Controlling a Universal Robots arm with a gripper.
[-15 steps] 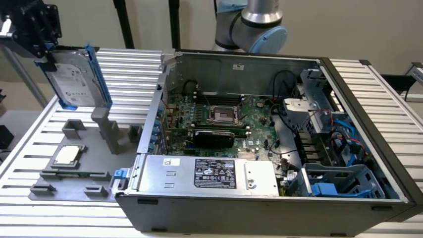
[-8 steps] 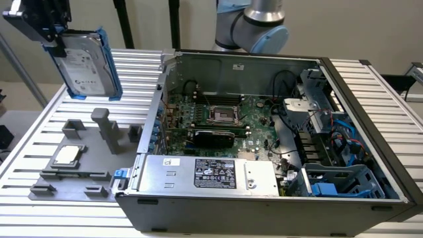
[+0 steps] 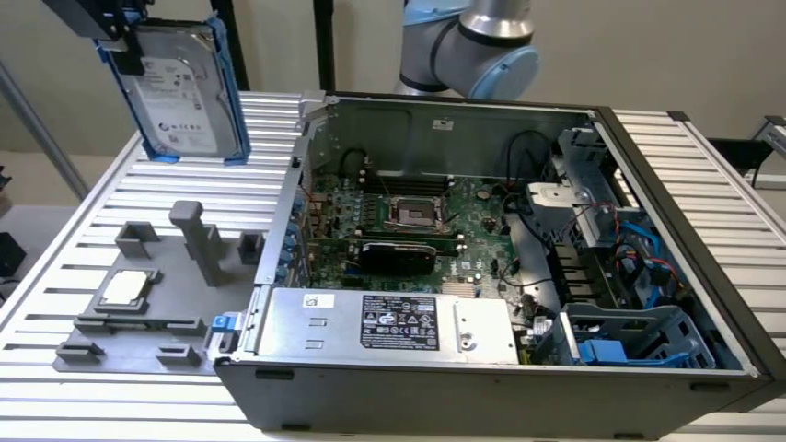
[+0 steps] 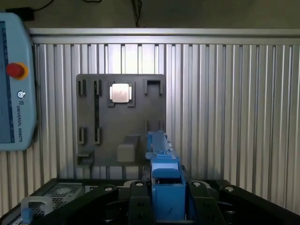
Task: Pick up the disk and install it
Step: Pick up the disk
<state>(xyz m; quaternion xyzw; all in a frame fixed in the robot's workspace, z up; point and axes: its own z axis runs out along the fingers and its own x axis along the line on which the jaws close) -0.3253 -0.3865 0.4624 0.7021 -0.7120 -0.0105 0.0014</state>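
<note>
Disk [image 3: 184,83] hangs on end in the air over the table's [image 3: 209,180] far corner on the exterior view's left, its white label facing the exterior camera and its blue carrier frame running down both long sides. The black fingers [image 4: 139,206] are closed on its upper end and carry it clear of the table; in the wrist view the blue edge of the carrier [image 4: 166,187] sits clamped between them.

Below it, near the table's edge on the exterior view's left, lies a grey fixture plate [image 3: 147,318] with raised holders, and a small square silver chip [image 3: 127,287] rests in one of its seats.

Just beside the plate, filling the middle of the table, stands an open computer case [image 3: 491,387]. Inside, a green motherboard [image 3: 406,221] lies flat, a large grey box with a black label [image 3: 406,324] sits along the near wall, and a blue drive cage [image 3: 632,345] occupies the near corner on the exterior view's right.

The robot arm's grey-and-blue joint [image 3: 473,46] rises behind the case's far wall. In the wrist view a teach pendant [image 4: 14,93] with a red button [image 4: 15,70] lies at the table's edge, beside the plate.
</note>
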